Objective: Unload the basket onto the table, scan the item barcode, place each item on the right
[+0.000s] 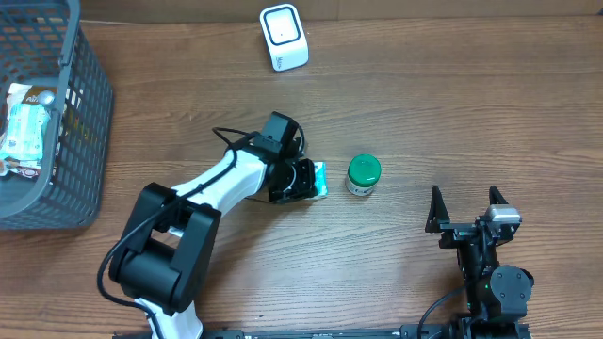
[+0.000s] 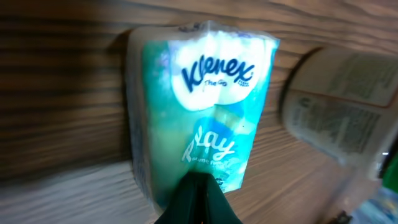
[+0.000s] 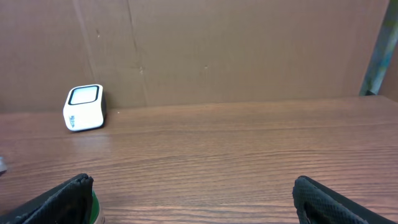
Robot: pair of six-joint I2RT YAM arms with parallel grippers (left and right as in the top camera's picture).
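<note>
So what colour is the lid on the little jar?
Green. The lid shows best from overhead.

One camera hangs above and looks straight down on my whole table (image 1: 424,94). My left wrist's camera sits very close over the Kleenex pack (image 2: 199,112), which takes up the middle of its frame. My right wrist's camera looks low and level across the wood to the white scanner (image 3: 84,107), which the overhead view shares.
</note>
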